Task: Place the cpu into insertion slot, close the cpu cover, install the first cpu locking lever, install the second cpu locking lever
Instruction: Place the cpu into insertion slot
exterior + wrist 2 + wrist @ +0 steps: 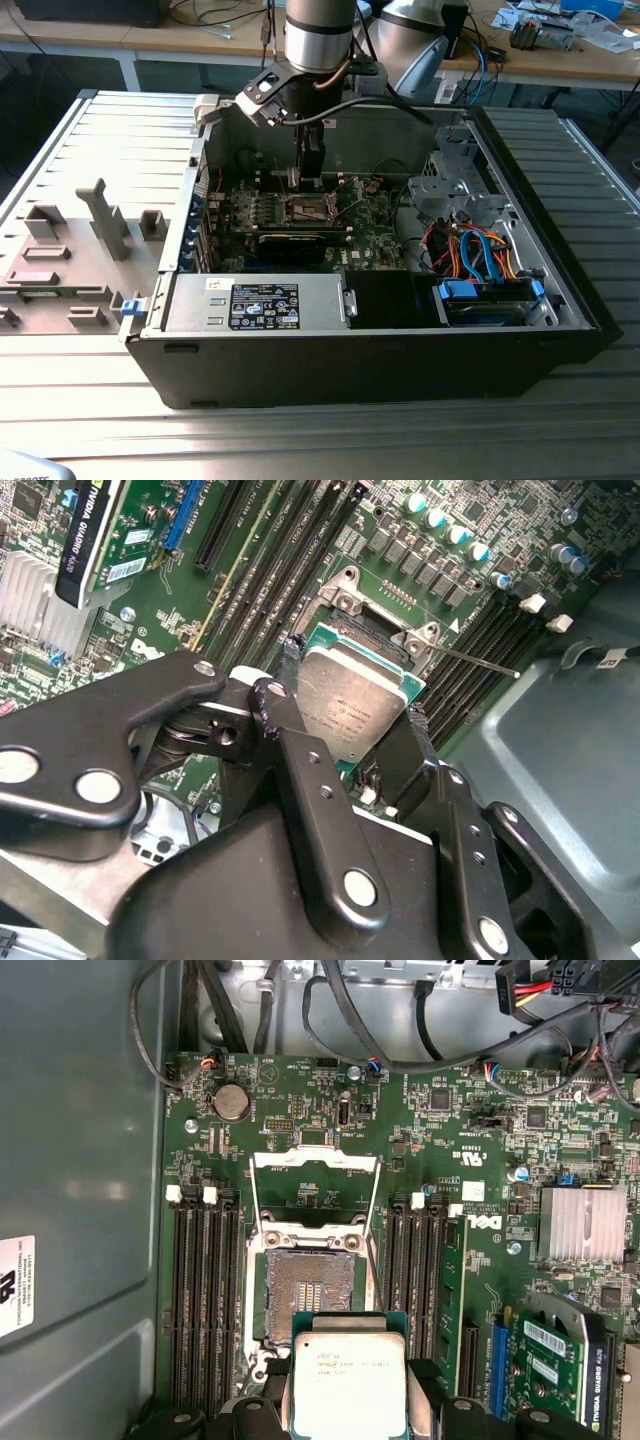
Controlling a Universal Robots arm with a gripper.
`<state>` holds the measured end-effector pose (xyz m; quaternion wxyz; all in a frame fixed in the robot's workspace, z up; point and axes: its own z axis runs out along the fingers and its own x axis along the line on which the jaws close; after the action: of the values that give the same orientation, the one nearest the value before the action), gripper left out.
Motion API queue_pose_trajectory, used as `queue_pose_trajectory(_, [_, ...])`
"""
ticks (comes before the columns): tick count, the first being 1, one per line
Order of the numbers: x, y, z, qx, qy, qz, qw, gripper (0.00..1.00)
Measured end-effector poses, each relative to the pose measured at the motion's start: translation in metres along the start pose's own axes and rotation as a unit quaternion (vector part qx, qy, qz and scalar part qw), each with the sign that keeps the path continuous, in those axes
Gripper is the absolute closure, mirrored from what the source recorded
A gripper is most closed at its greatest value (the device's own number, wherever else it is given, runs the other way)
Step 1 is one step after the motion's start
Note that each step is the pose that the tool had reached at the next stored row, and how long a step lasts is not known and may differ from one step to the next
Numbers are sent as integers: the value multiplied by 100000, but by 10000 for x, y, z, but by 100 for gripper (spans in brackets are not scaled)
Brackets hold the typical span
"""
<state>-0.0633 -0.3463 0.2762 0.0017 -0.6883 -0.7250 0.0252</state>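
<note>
My gripper (352, 685) is clenched on the cpu (348, 1385), pinching it by two opposite edges. The chip hangs over the near edge of the open insertion slot (308, 1295). The cpu cover (315, 1158) stands flipped up on the far side.

The cpu (348, 1385) has a dull, brushed grey metal top, with a thin green board edge showing around it. The gripper (355, 695) is black, smooth and faintly sheened, and its links are pinned with bright polished metal rivets (360, 885). The cpu cover (315, 1158) is thin, bare silvery metal that catches the light. The circuit board (470, 1120) is lacquered green and slightly glossy. The heat sink (582, 1225) is pale finned metal. The computer case (380, 360) is dark, matt painted sheet metal. The power supply (200, 300) is bare grey steel. The bench (330, 440) is ribbed light-grey metal with a satin finish.
</note>
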Motion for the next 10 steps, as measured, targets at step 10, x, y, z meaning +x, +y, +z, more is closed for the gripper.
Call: queue_pose_trajectory(10, [0, 1, 15, -1, 1, -3, 100000, 45])
